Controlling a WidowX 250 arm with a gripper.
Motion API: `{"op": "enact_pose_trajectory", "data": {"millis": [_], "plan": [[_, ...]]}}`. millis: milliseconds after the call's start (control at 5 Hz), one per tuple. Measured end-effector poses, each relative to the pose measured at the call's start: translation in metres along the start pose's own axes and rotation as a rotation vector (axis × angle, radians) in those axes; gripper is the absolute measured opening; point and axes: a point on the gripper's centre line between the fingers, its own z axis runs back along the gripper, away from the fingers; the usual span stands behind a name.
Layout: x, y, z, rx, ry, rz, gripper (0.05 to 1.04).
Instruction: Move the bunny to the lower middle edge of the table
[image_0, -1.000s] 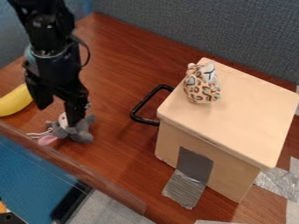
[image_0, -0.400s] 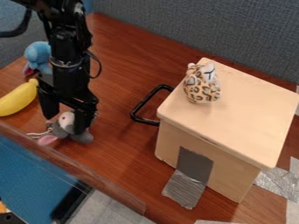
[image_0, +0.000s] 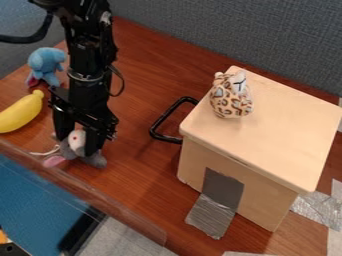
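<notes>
The black gripper (image_0: 79, 143) hangs at the left of the table, low over the grey bunny. Its two fingers stand apart, one on each side of the bunny's pale head, so it is open around the toy. The grey plush bunny (image_0: 95, 159) lies on the wood close to the front-left edge, a pink ear pointing toward that edge. Parts of its body are hidden behind the fingers; whether they touch it I cannot tell.
Left of the gripper lie a yellow banana (image_0: 23, 113) and a blue plush toy (image_0: 46, 63). A wooden box (image_0: 280, 130) with a black handle (image_0: 162, 119) stands at the right, a leopard-spotted plush (image_0: 230, 97) on top. A clear panel (image_0: 113, 207) runs along the front edge.
My gripper has shifted right and slightly down, and its fingers now stand on both sides of the bunny's head. The blue toy and the banana have come into fuller view. The bunny has barely moved.
</notes>
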Motion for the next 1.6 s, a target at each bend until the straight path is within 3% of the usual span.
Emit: {"op": "enact_pose_trajectory", "data": {"millis": [200, 400, 600, 800, 1000, 1400, 1600], "plan": [[-0.001, -0.001, 0.003, 0.014, 0.022, -0.019, 0.492], [0.000, 0.001, 0.009, 0.019, 0.028, -0.027, 0.416], [0.012, 0.009, 0.028, 0.029, -0.007, -0.005, 0.406], [0.045, 0.026, 0.060, 0.014, -0.098, 0.086, 0.405], [0.084, 0.029, 0.071, -0.031, -0.144, 0.118, 0.405], [0.152, 0.029, 0.067, -0.042, -0.210, 0.113, 0.405], [0.170, 0.022, 0.060, -0.053, -0.268, 0.077, 0.405]]}}
